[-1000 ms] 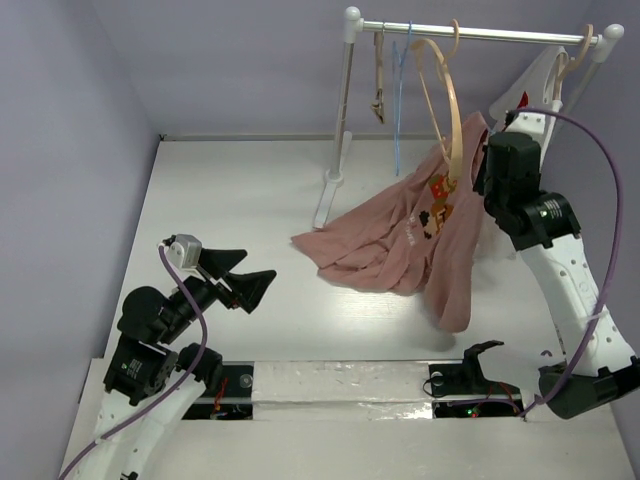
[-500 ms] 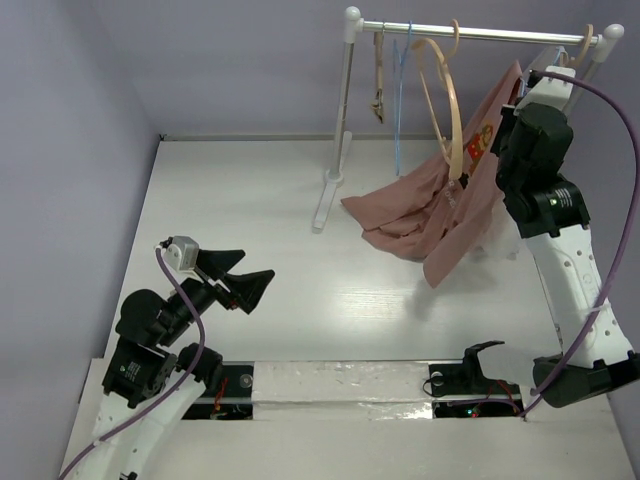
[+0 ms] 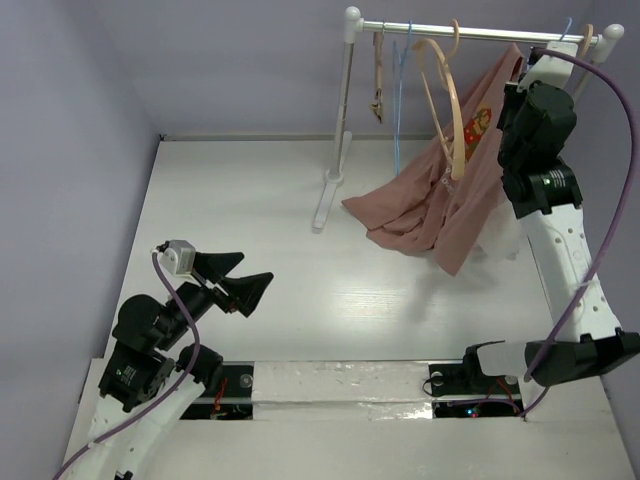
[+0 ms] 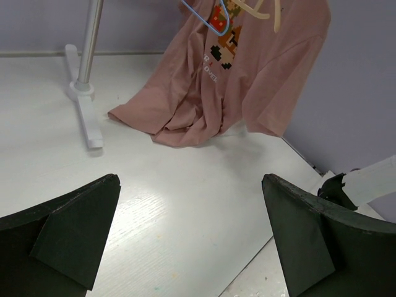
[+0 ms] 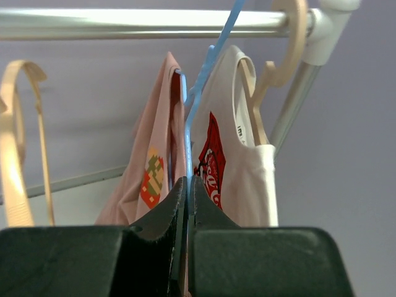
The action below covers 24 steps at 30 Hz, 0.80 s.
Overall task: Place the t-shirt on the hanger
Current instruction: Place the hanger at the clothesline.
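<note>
The dusty-pink t-shirt [image 3: 430,200] hangs on the light-blue wire hanger [image 5: 189,124]. Its lower part trails onto the table by the rack. My right gripper [image 3: 540,58] is shut on the hanger's wire, seen between the jaws in the right wrist view [image 5: 187,180]. It holds the hanger high, its hook [image 3: 567,27] right at the rail's right end. The shirt's pixel print [image 5: 152,175] faces the wrist camera. The shirt [image 4: 247,68] and a hanger corner [image 4: 213,21] also show in the left wrist view. My left gripper [image 3: 256,266] is open and empty, well above the table at the near left [image 4: 192,179].
A white rack stands at the back with a rail [image 3: 470,33], a post [image 3: 345,100] and a foot [image 3: 325,200]. On it hang tan wooden hangers [image 3: 445,100], another blue wire hanger [image 3: 398,90] and a white shirt with a red logo [image 5: 235,167]. Walls close in on both sides.
My right arm has lifted the hanger and shirt up and to the right, to the rail's end. Most of the shirt has come off the table. The left arm has barely moved.
</note>
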Available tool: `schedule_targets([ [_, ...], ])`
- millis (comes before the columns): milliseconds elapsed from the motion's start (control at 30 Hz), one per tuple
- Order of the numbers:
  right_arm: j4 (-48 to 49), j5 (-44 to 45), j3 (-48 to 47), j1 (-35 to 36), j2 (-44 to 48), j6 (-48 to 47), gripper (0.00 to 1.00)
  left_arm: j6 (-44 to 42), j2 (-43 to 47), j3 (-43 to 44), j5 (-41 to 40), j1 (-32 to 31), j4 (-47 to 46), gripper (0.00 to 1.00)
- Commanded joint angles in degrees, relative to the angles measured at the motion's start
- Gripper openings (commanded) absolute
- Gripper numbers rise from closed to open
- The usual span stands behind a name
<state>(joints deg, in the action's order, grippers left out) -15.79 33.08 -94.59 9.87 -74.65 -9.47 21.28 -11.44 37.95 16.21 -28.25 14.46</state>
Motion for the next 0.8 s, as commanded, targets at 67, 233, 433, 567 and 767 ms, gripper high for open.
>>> schedule_targets([
  [67, 6.0, -3.6, -4.4, -3.4, -2.7, 0.1, 0.00, 0.6, 1.1, -0.2, -1.6, -1.0, -1.5, 0.99],
  [233, 5.6, -5.5, -5.6, -4.1, -5.1, 2.1, 0.00, 0.9, 1.4, -0.3, -2.2, -2.1, -1.4, 0.99],
  [433, 8.2, -6.2, 2.4, -4.6, -3.6, 3.5, 0.00, 1.0, 2.1, -0.2, -3.0, -2.6, -1.2, 0.99],
  [567, 9.3, -7.2, 6.7, -5.2, -2.5, 4.3, 0.00, 1.1, 2.3, -0.2, -3.5, -2.6, -1.2, 0.99],
  [767, 9.3, -8.1, 8.2, -6.3, -2.4, 5.0, 0.00, 1.1, 2.1, -0.2, -3.4, -3.1, -1.2, 0.99],
])
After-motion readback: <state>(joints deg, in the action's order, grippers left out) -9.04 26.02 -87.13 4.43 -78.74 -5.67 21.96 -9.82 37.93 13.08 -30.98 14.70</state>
